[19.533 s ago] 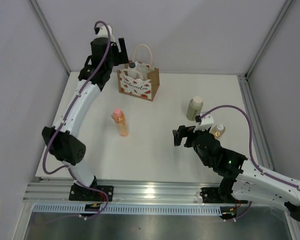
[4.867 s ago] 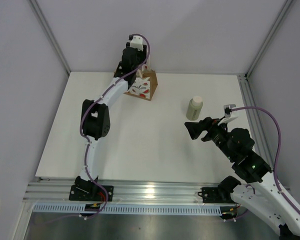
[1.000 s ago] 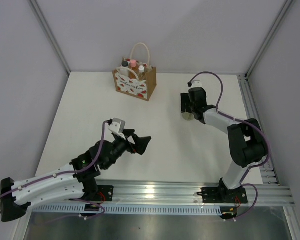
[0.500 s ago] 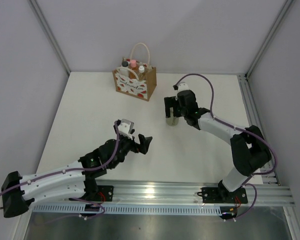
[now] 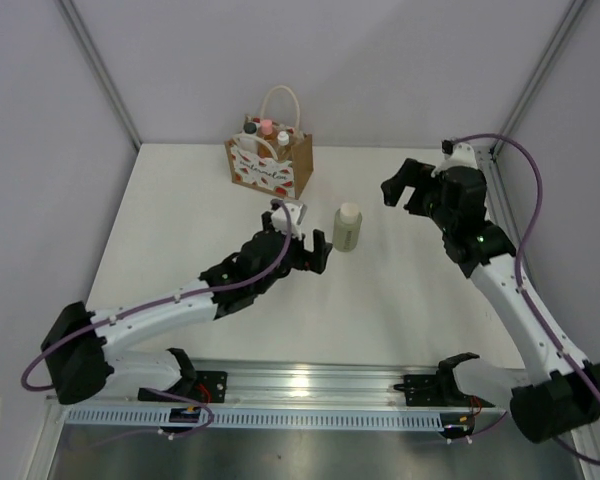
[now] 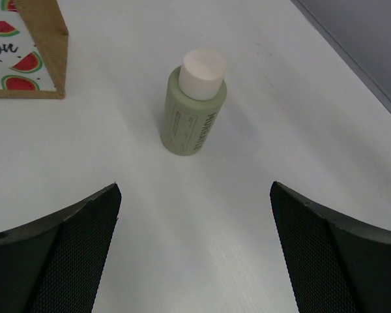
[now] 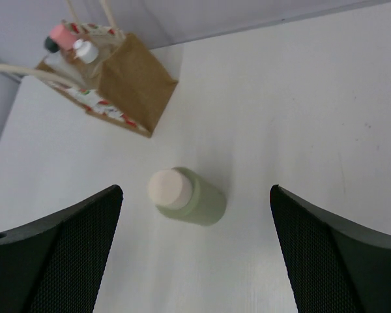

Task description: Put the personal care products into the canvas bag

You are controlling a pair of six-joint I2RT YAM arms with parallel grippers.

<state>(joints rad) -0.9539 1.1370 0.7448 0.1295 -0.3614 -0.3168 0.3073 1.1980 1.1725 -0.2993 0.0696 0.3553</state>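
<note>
The pale olive-beige bottle (image 5: 347,227) with a cream cap stands upright on the white table, right of and nearer than the canvas bag (image 5: 272,165). It also shows in the left wrist view (image 6: 190,114) and the right wrist view (image 7: 194,197). The bag holds the pink cap (image 7: 64,32), a white cap (image 7: 86,49) and a black lid (image 7: 50,44). My left gripper (image 5: 316,256) is open and empty, just left of the bottle, which lies ahead between its fingers (image 6: 58,254). My right gripper (image 5: 404,186) is open and empty, raised to the right of the bottle.
The table (image 5: 400,300) is walled by grey panels at the back and sides, with a metal rail (image 5: 300,385) along the near edge. The bag's white handles (image 5: 280,100) stand up above its opening.
My right gripper carried the olive bottle leftward, let it go and drew back up to the right. My left gripper reached forward to just beside the bottle.
</note>
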